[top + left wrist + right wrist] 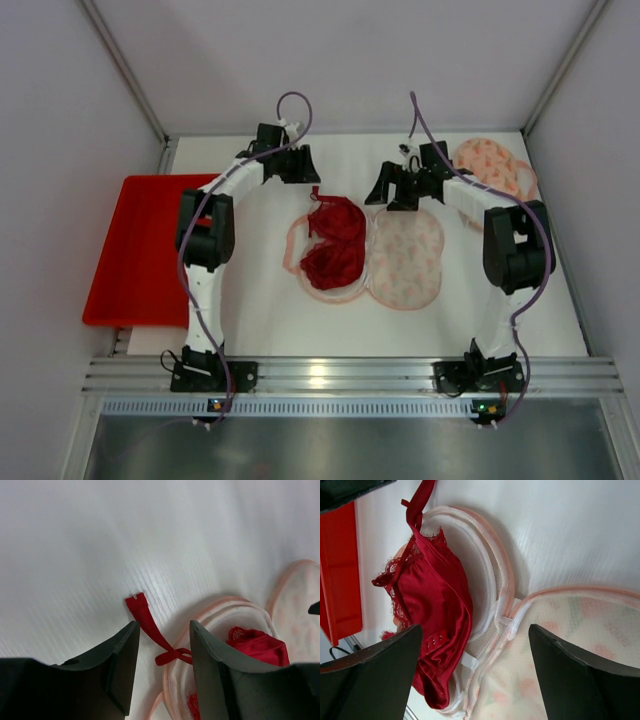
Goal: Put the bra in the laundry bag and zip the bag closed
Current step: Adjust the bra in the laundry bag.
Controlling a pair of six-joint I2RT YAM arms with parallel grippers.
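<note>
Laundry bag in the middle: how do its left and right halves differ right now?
The left half holds the red bra; the right half holds nothing. The left half shows plain whitish lining; the right half shows a floral print. A bra strap trails over the left half's far rim; no fabric crosses the right half's. Both have pink rims, lie open on the table and join in the middle.

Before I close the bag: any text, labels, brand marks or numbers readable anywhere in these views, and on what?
None can be read. The red bra, the laundry bag and the red tray show no legible text; the bag's pink marks are a printed pattern, not letters.
</note>
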